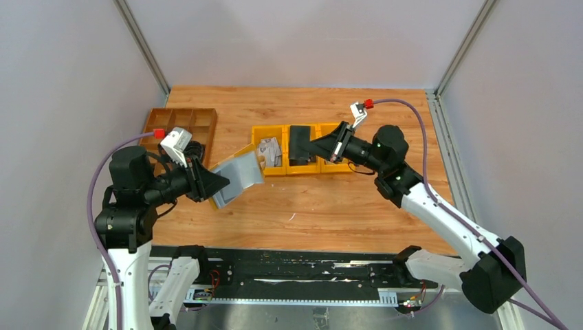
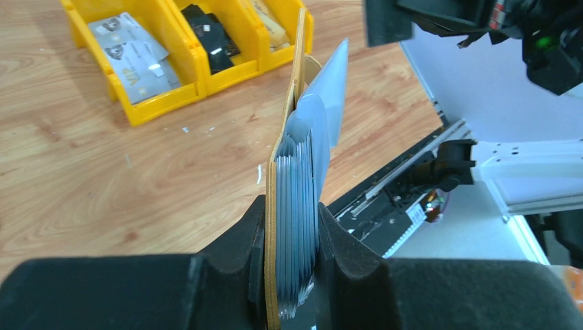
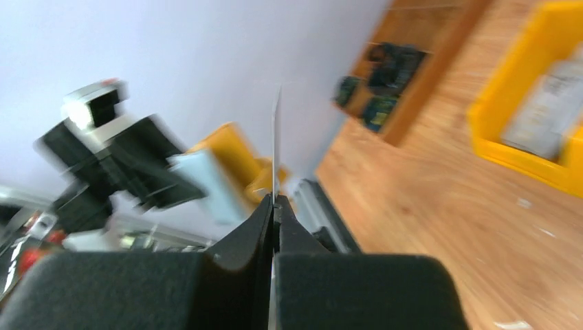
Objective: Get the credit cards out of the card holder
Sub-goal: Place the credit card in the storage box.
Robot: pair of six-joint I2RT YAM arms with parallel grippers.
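Left hand (image 2: 292,230) clamped on mustard card holder (image 2: 271,199), right hand (image 3: 275,206) pinching thin flat black credit card (image 1: 300,143)

FREE: bare table (image 1: 330,213) along near, far and right edges | BLOCKED: row of yellow bins (image 1: 302,169) mid-table; wooden tray (image 1: 182,111) at far left corner | OVERHEAD: wallet (image 1: 237,180) held up just left of bins; right gripper (image 1: 317,146) with card (image 1: 300,143) above them

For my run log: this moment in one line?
left gripper: holds card holder | right gripper: holds black card | yellow bins: cards inside
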